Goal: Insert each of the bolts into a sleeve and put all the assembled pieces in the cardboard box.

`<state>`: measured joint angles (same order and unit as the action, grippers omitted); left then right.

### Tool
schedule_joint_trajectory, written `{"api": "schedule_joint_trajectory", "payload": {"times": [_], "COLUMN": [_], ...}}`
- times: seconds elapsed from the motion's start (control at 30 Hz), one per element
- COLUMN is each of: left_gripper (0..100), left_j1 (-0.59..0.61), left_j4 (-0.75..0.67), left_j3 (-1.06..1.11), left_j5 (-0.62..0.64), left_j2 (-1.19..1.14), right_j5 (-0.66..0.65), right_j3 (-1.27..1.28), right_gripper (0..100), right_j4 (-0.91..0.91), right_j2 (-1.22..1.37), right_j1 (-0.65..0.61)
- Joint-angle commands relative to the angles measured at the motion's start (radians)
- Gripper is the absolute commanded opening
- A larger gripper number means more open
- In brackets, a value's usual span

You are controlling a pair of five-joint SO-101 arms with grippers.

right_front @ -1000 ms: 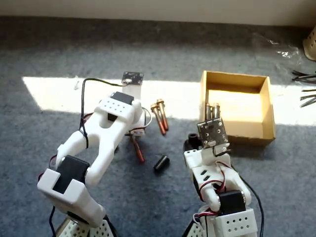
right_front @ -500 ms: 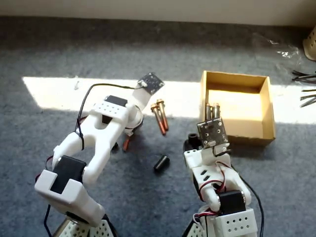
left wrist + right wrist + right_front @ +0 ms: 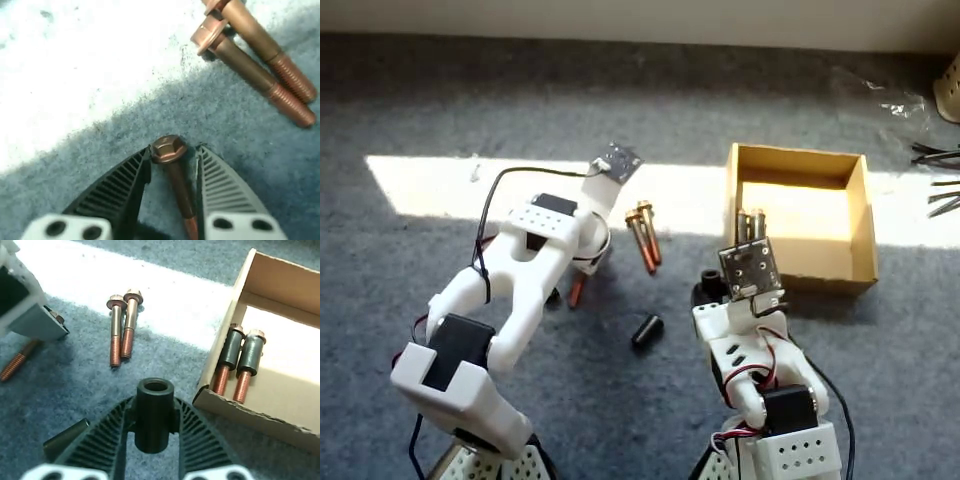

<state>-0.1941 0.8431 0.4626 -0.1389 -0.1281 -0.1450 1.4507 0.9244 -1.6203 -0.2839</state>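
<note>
My left gripper [image 3: 172, 152] is part open around a copper bolt [image 3: 170, 152], head between the fingertips, shank pointing back toward the wrist. From above, that bolt [image 3: 577, 290] sticks out under the left gripper [image 3: 584, 272]. My right gripper [image 3: 155, 402] is shut on an upright black sleeve [image 3: 155, 412], held left of the cardboard box [image 3: 865, 215]. Two loose bolts [image 3: 643, 235] lie side by side on the carpet between the arms. A second black sleeve [image 3: 647, 329] lies on the carpet. Two assembled pieces [image 3: 239, 360] rest inside the box by its near-left wall.
Grey carpet with a bright band of sunlight across the middle. Dark ties or wires [image 3: 935, 180] and clear plastic wrap [image 3: 875, 90] lie at the far right. The box [image 3: 280, 305] stands right of the right gripper.
The left wrist has turned and shifted slightly left, carrying the bolt with it. The right arm with its sleeve has not moved.
</note>
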Motion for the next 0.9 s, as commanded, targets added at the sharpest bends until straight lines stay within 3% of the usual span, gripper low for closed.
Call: {"api": "schedule_joint_trajectory", "payload": {"times": [0.0,0.43,0.87], "left_gripper": [15,15,15], "left_j1": [0.015,0.024,0.019], "left_j4": [0.017,0.117,0.043], "left_j3": [-0.013,-0.025,-0.027], "left_j5": [0.057,0.066,0.081], "left_j2": [0.013,0.012,0.008], "right_j5": [-0.009,-0.009,-0.009], "right_j3": [-0.005,-0.005,-0.005], "right_gripper": [0.5,0.5,0.5], "right_j4": [-0.036,-0.036,-0.036], "right_j2": [-0.01,-0.01,-0.01], "right_j1": [-0.005,-0.005,-0.005]}}
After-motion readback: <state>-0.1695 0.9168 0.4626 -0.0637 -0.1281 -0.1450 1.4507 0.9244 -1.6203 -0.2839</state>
